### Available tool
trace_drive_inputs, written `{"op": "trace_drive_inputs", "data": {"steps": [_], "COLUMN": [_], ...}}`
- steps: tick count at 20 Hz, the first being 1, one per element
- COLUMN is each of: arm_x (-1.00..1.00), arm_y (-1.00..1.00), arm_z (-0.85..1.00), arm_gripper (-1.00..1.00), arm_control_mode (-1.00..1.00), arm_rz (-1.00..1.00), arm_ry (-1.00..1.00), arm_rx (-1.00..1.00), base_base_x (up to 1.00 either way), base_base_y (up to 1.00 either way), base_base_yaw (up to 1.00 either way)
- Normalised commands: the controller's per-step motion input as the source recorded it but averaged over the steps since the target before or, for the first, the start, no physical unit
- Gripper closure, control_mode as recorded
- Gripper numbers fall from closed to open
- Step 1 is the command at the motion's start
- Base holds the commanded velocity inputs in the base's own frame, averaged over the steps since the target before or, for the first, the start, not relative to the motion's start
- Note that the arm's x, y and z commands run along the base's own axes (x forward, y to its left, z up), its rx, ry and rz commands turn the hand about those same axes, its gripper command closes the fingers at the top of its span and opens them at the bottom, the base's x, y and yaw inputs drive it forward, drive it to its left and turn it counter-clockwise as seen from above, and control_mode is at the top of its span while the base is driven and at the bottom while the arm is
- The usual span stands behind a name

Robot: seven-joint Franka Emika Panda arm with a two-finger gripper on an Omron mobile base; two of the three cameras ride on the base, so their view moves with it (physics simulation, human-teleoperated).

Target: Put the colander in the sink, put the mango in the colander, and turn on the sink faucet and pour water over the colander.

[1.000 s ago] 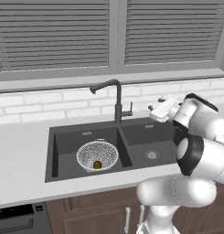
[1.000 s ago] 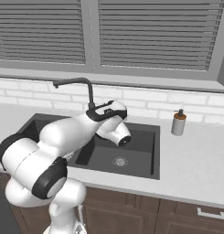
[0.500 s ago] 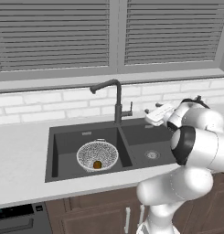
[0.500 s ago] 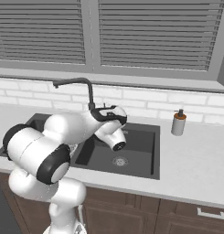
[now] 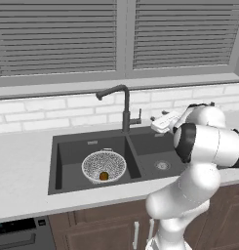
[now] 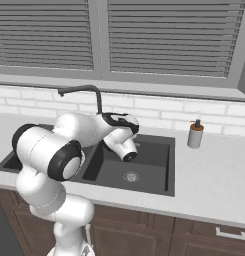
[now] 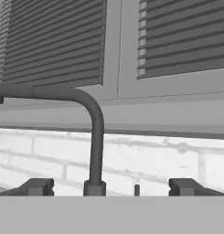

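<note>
Left base view first: our colander [image 5: 104, 166] sits in the left basin of the sink [image 5: 72, 154] with the mango [image 5: 104, 176] inside at six o'clock, so only water remains. At three o'clock of the sink faucet [image 5: 125, 108] our gripper [image 5: 159, 124] hangs empty, jaws wide apart, likely lining up on the lever [image 5: 137, 121], its shape hard to make out.

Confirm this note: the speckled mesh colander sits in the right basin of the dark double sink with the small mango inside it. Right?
Not quite. In the left base view the speckled mesh colander sits in the left basin of the dark double sink, with the small mango inside it.
</note>
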Motion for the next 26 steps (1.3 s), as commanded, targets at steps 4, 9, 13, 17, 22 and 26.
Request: {"op": "trace_drive_inputs", "data": {"steps": [4, 9, 13, 17, 22, 26], "arm_x": [0.32, 0.34, 0.36, 0.37, 0.38, 0.39], "arm_y": [0.08, 0.09, 0.08, 0.06, 0.09, 0.07], "arm_z": [-0.14, -0.15, -0.14, -0.17, -0.2, -0.3], "arm_gripper": [-1.0, -1.0, -1.0, -1.0, -1.0, -1.0], "arm_control_mode": [-1.0, -1.0, -1.0, -1.0, -1.0, -1.0], "arm_rz": [0.0, 0.0, 0.0, 0.0, 0.0, 0.0], "arm_ry": [0.06, 0.05, 0.02, 0.02, 0.01, 0.0], "arm_rx": [0.01, 0.02, 0.04, 0.04, 0.03, 0.02], "base_base_x": [0.0, 0.0, 0.0, 0.0, 0.0, 0.0], "base_base_y": [0.0, 0.0, 0.0, 0.0, 0.0, 0.0], "base_base_yaw": [0.0, 0.0, 0.0, 0.0, 0.0, 0.0]}}
